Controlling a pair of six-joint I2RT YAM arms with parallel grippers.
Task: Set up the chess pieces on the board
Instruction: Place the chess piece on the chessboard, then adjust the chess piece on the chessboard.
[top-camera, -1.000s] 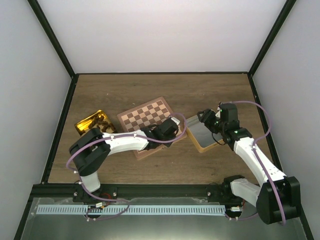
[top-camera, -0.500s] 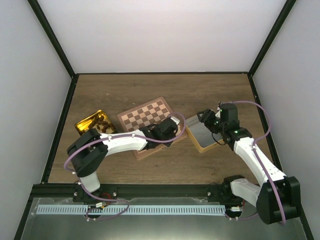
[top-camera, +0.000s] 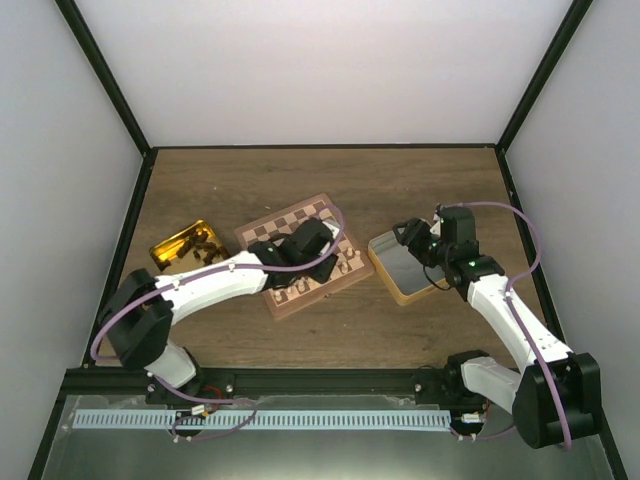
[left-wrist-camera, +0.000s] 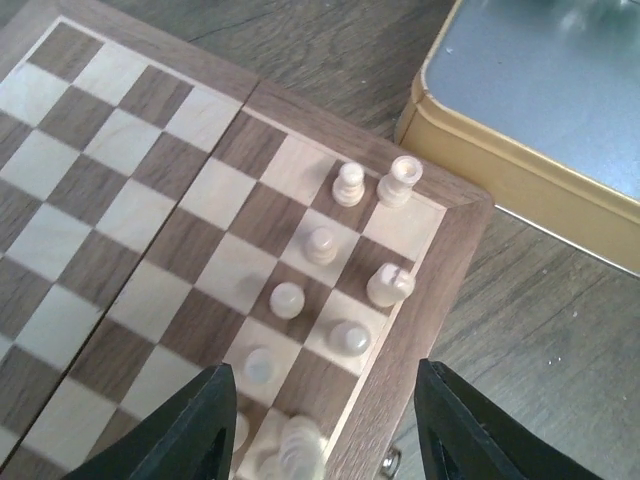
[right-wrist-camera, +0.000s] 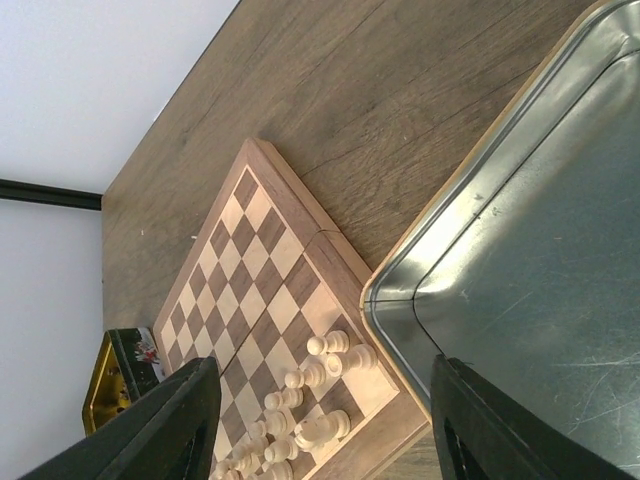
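The chessboard (top-camera: 272, 228) lies mid-table, turned at an angle. Several cream pieces (top-camera: 322, 277) stand in two rows along its near right edge. In the left wrist view a rook (left-wrist-camera: 397, 182) stands on the corner square, a knight (left-wrist-camera: 389, 285) beside it, and pawns (left-wrist-camera: 320, 245) in front. My left gripper (top-camera: 320, 260) hovers over these rows, open and empty (left-wrist-camera: 325, 440). My right gripper (top-camera: 408, 240) is open and empty (right-wrist-camera: 335, 430) above the grey-bottomed tin (top-camera: 400, 270). The board (right-wrist-camera: 255, 250) and cream pieces (right-wrist-camera: 325, 375) also show in the right wrist view.
A gold-rimmed tin (left-wrist-camera: 540, 110) sits close to the board's right corner, its bottom bare. A second gold tin (top-camera: 180, 248) with dark pieces (top-camera: 210, 240) stands left of the board. Black frame rails border the table at both sides.
My left arm has drawn back leftward over the board, uncovering the cream pieces along the near right edge. The right arm has not moved.
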